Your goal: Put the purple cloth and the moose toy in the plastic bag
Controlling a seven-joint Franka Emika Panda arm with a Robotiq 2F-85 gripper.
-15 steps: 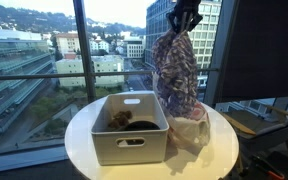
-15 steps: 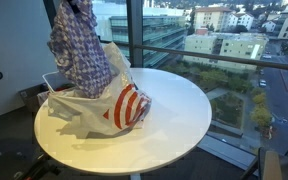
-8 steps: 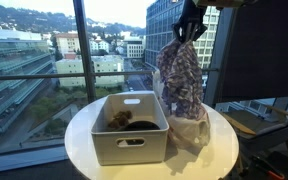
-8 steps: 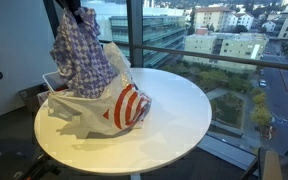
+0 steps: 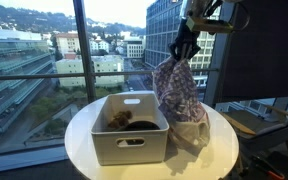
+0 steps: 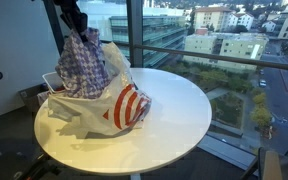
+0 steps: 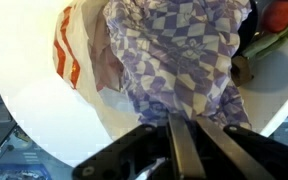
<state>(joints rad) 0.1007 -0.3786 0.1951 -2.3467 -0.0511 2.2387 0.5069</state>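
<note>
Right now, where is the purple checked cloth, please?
In both exterior views the cloth hangs from the gripper over the white plastic bag, beside the white bin.

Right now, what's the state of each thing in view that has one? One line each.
gripper: shut on purple cloth, above the bag.
purple cloth: hanging from the gripper, lower end at the bag's mouth.
plastic bag: open, slumped on the table beside the bin.
moose toy: lying in the white bin, not bagged yet.
white bin: upright, open-topped.
</note>
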